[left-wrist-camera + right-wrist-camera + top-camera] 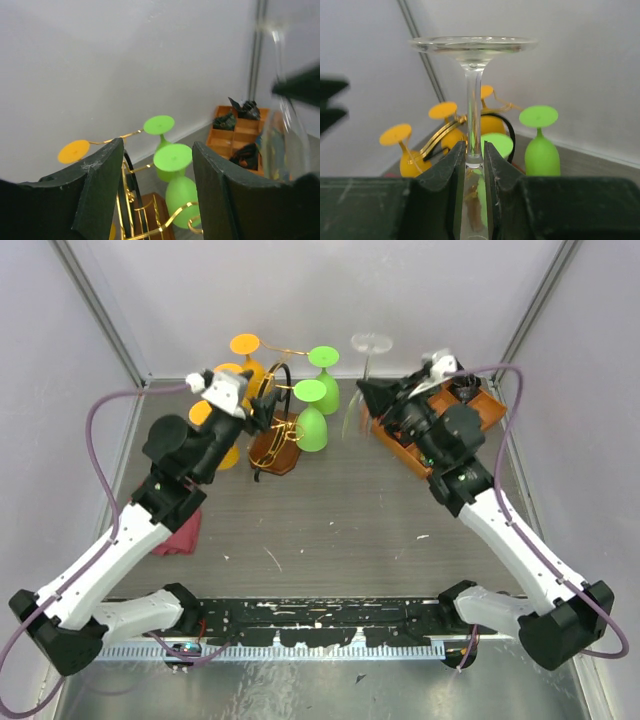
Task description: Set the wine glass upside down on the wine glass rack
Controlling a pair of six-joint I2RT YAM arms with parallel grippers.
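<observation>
I hold the inverted wine glass [472,90] mid-carry, stem pinched in my right tool [475,155]; next, hook it onto the wine glass rack [275,445]; left tool [157,185] spread.

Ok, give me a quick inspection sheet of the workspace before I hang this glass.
Surface: grey wood-grain table, white flecks.
Job's things: clear wine glass upside down, off the rack; gold wire rack on wooden base, with green glasses and orange glasses feet up.
Clutter: orange compartment tray, red cloth.
Grippers: right gripper shut on the glass stem; left gripper open beside the rack.
Cables: purple cables loop from both arms.
Surroundings: white walls, metal corner posts.
</observation>
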